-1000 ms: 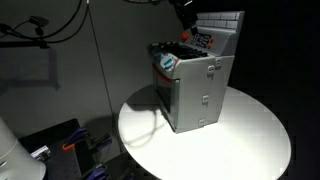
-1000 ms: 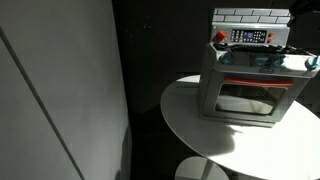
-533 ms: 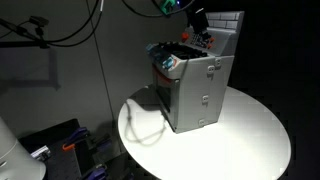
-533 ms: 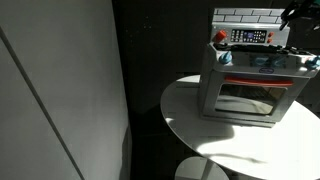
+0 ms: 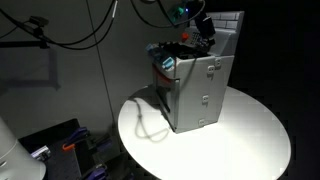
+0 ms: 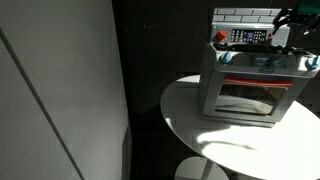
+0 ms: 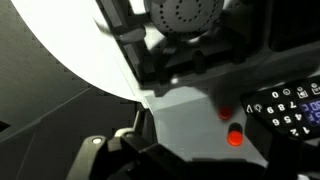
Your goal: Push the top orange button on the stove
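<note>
The grey toy stove stands on a round white table, with its white brick-patterned back panel at the top; it also shows in an exterior view. My gripper hangs just above the stove's back panel, over the control strip, and shows at the upper right in an exterior view. In the wrist view two orange buttons, one dimmer and one bright, sit close together on the grey panel beside a black keypad. My gripper's dark fingers fill the lower edge; their opening is hidden in shadow.
The round white table has bare surface around the stove, also seen in an exterior view. A grey wall panel stands to one side. Cables hang above. The surroundings are dark.
My gripper has come down and moved in over the stove's back panel, closer to the control strip. The stove has not moved.
</note>
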You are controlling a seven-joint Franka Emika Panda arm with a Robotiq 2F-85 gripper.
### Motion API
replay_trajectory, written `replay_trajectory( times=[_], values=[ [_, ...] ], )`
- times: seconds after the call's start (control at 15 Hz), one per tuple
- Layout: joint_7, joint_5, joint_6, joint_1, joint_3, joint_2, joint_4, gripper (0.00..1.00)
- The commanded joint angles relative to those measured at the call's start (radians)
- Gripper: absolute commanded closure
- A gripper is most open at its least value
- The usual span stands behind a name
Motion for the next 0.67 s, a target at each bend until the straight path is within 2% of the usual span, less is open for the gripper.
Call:
replay_trajectory(
  times=[0.0, 0.6],
  values=[
    [0.036, -0.014, -0.034, 0.027, -0.031, 0.051, 0.076, 0.00],
    [0.038, -0.008, -0.030, 0.047, -0.061, 0.092, 0.123, 0.00]
  ],
)
